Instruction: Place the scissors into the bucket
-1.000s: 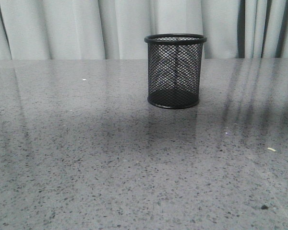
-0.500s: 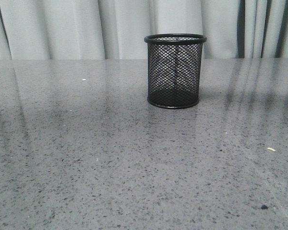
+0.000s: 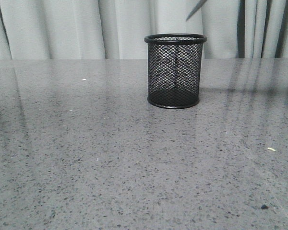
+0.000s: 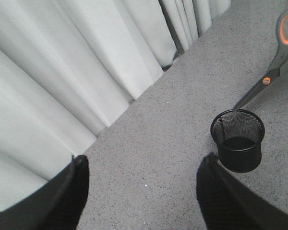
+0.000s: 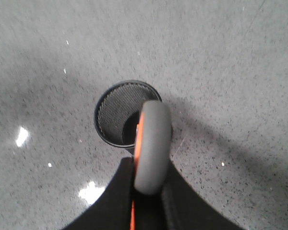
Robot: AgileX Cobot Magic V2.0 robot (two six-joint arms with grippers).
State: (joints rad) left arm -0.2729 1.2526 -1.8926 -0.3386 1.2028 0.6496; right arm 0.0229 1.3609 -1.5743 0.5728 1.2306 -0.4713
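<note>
Right gripper (image 5: 146, 203) is clamped on the scissors (image 4: 271, 72) by the handle end; in the right wrist view one grey finger loop with its orange lining stands up between the fingers, edge-on to the camera. The blades hang below, long axis tilted rather than plumb: in the left wrist view they slope down from the handles to a tip just over the far rim of the bucket (image 3: 175, 71), apparently at the rim and not yet inside. The bucket stands upright on the speckled grey table (image 3: 110, 158), toward its far edge before the pale curtain (image 3: 62, 28). Key relation: the bucket mouth lies almost directly under the held scissors, offset slightly toward the tip side, so the coming move looks like a short descent along the blade axis, with the tip needing to clear the rim. The right arm is the one over the bucket; left gripper (image 4: 141, 191) hovers well off to the side, fingers spread, holding nothing. Change since half a second ago: the front view then showed only the bucket; now a dark blade tip enters at the top edge, above and right of the rim. Bucket position unchanged.
</note>
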